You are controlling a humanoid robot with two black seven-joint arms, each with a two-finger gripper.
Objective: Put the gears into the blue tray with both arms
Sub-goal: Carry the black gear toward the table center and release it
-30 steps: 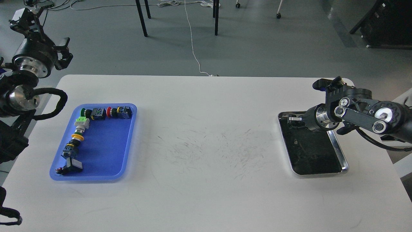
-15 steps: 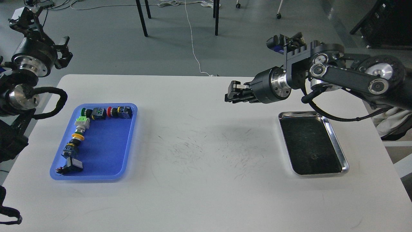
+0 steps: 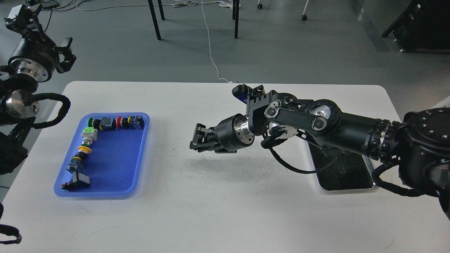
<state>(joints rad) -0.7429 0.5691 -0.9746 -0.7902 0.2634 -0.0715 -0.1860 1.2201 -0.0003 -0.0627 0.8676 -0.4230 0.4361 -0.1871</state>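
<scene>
- No brand, label or writing can be read anywhere in the view.
- The bench (image 3: 225, 211) is white with rounded corners, and its middle is marked with many fine dark scratches.
- Beyond the bench lies a grey floor, with black furniture legs (image 3: 154, 19) at the top and a thin white cable (image 3: 210, 45) running down towards the bench's far edge.
- The blue tray (image 3: 116, 165) sits on the left part of the bench; along its far and left sides runs a row of push-button switches (image 3: 86, 144) with green, red and yellow caps.
- The silver tray (image 3: 351, 184) with a dark bottom sits on the right part of the bench, partly hidden by the right arm (image 3: 334, 130).
- One gear (image 3: 341, 172), tiny and dark, lies on the silver tray's bottom near its front edge.
- The right arm reaches leftwards over the middle of the bench, between the two trays.
- The right tool (image 3: 196, 140) points towards the blue tray and hangs above the bench, well apart from the tray's rim. Its fingers look close together, but I cannot tell whether they pinch anything; whatever might be between them is too small and dark to make out.
- The left tool (image 3: 19, 19) is raised at the top left, off the bench and above the floor; its fingers stand wide open.
</scene>
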